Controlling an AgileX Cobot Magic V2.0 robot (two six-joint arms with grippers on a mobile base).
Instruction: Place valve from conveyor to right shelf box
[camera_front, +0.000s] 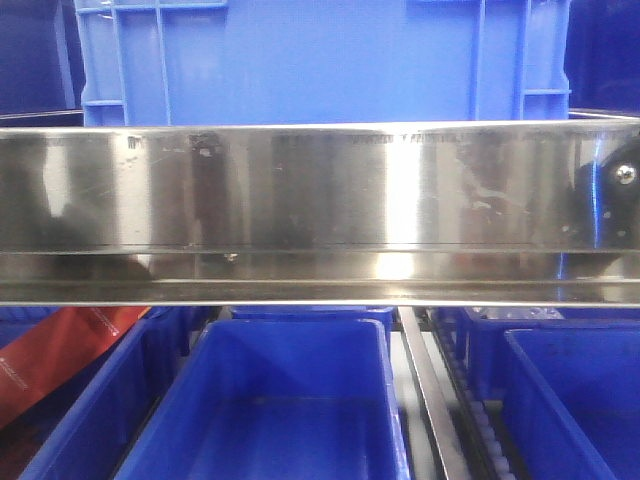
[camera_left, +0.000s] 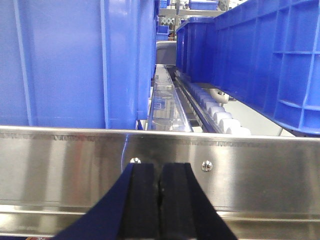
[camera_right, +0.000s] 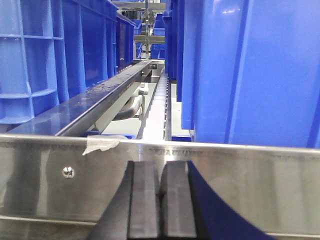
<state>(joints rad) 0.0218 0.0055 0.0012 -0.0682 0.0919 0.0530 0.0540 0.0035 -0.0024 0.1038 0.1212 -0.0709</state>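
No valve and no conveyor belt show in any view. My left gripper (camera_left: 160, 172) is shut and empty, its black pads pressed together right in front of a steel shelf rail (camera_left: 240, 165). My right gripper (camera_right: 160, 170) is also shut and empty, in front of the same kind of steel rail (camera_right: 250, 175). Blue shelf boxes stand behind the rails: one at the left (camera_left: 70, 60) and one at the right (camera_left: 260, 55) in the left wrist view, one at the right (camera_right: 250, 65) and one at the left (camera_right: 55, 55) in the right wrist view.
The front view faces a wide steel rail (camera_front: 320, 190) with a blue crate (camera_front: 320, 60) on the shelf above it. Open blue bins (camera_front: 290, 400) (camera_front: 580, 400) sit on the lower level, with a red band (camera_front: 50, 350) at the left. White rollers (camera_left: 220, 112) run between the boxes.
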